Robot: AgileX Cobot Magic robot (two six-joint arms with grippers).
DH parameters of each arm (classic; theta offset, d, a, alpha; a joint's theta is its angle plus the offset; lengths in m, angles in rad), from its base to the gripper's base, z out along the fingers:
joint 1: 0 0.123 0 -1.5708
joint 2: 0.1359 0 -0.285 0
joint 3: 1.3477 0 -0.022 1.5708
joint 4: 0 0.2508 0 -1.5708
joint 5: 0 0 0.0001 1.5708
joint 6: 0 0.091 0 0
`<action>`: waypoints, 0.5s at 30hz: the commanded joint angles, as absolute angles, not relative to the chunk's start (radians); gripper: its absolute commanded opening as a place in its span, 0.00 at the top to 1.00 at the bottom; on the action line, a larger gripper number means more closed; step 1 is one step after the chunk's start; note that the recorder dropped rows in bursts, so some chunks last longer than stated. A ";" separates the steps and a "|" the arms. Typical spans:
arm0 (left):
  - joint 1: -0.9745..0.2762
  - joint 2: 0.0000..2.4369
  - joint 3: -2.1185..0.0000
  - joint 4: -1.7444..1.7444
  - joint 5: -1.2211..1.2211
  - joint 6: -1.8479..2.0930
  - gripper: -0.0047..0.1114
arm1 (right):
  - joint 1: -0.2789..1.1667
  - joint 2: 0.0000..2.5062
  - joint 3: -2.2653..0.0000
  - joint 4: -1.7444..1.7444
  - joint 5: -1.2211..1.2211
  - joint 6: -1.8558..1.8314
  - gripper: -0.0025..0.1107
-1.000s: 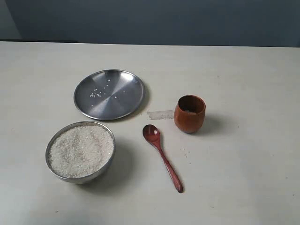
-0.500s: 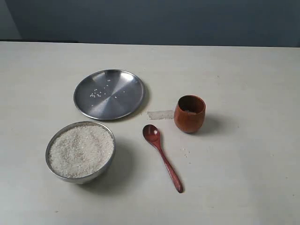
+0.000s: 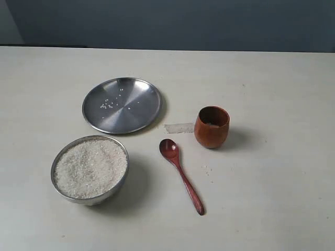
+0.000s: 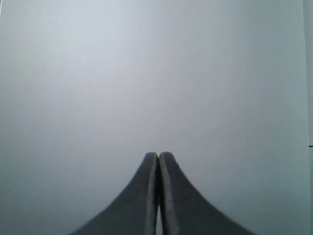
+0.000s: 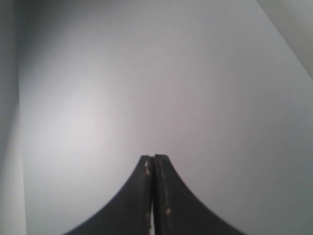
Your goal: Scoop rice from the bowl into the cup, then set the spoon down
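Note:
A steel bowl heaped with white rice stands at the front left of the table. The reddish-brown wooden cup stands upright to the right of centre. Between them lies the wooden spoon, its oval end toward the cup and its handle pointing to the front right. Neither arm shows in the exterior view. My left gripper is shut with nothing between its fingers, facing a plain grey surface. My right gripper is likewise shut and empty against a pale blank surface.
A flat steel plate with a few stray grains lies behind the bowl. A strip of clear tape sits left of the cup. A few loose grains lie on the table beside the spoon handle.

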State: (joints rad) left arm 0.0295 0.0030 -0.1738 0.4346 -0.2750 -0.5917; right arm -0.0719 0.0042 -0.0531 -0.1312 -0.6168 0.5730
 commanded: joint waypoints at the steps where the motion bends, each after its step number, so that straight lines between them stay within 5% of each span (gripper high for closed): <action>1: 0.028 0.030 -0.335 0.621 0.061 -0.902 0.96 | -0.068 0.000 -0.197 -0.290 -0.334 0.669 0.98; 6: -0.003 0.160 -0.458 0.439 0.249 -0.775 0.96 | -0.034 0.074 -0.313 -0.321 -0.270 0.690 0.98; 12: -0.074 0.399 -0.596 -0.158 0.589 0.059 0.96 | 0.099 0.248 -0.411 -0.584 -0.256 0.885 0.98; 15: -0.077 0.516 -0.624 -0.282 0.716 0.152 0.96 | 0.172 0.364 -0.453 -0.830 -0.257 1.096 0.98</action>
State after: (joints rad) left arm -0.0689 0.4262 -0.5975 -0.1480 0.5987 0.0120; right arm 0.1129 0.2686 -0.4197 -0.6054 -0.2666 0.9184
